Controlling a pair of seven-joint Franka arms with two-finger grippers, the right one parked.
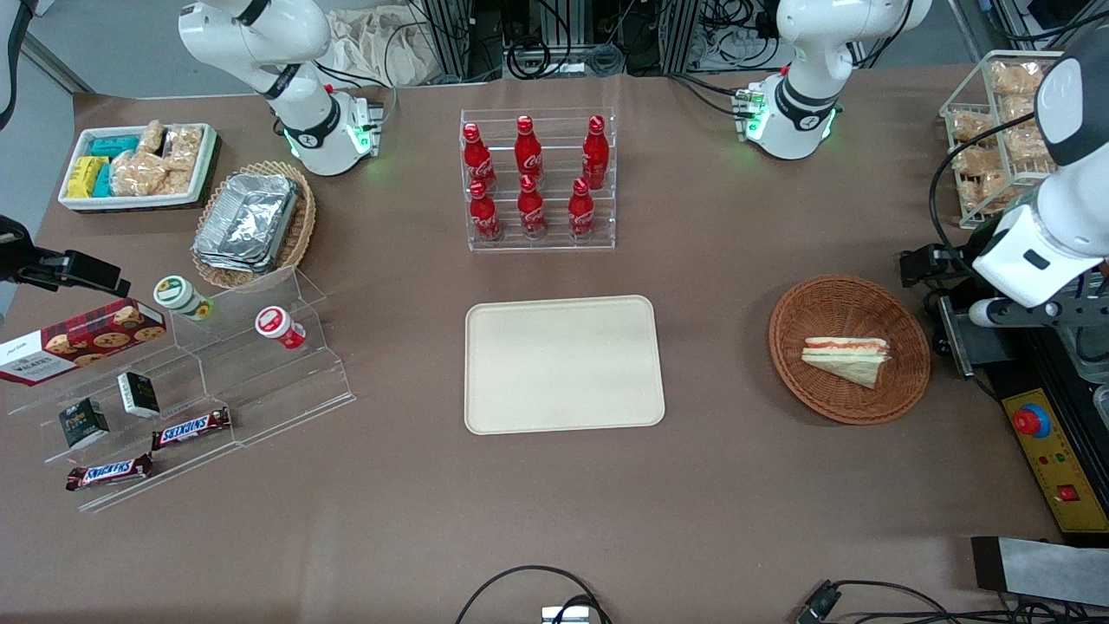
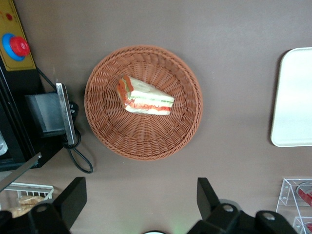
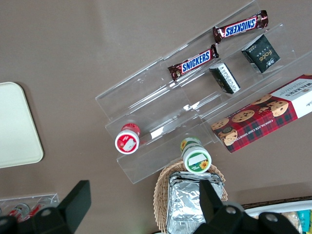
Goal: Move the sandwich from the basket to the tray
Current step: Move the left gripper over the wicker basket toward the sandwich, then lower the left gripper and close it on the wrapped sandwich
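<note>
The small three-cornered sandwich (image 2: 146,97) had white bread with red and pale green stripes inside. It lay in a round reddish-brown woven basket (image 2: 112,131). The flat cream-coloured tray (image 1: 563,364) was plain. The table's cover (image 1: 693,503) was dull brown. The black two-finger gripper (image 2: 141,207) hung above the basket, its fingers spread wide.

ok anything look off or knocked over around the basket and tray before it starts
Nothing stands out. The sandwich lies intact in the basket, the tray sits flat and bare, and the open gripper hangs above the basket, touching nothing.
</note>
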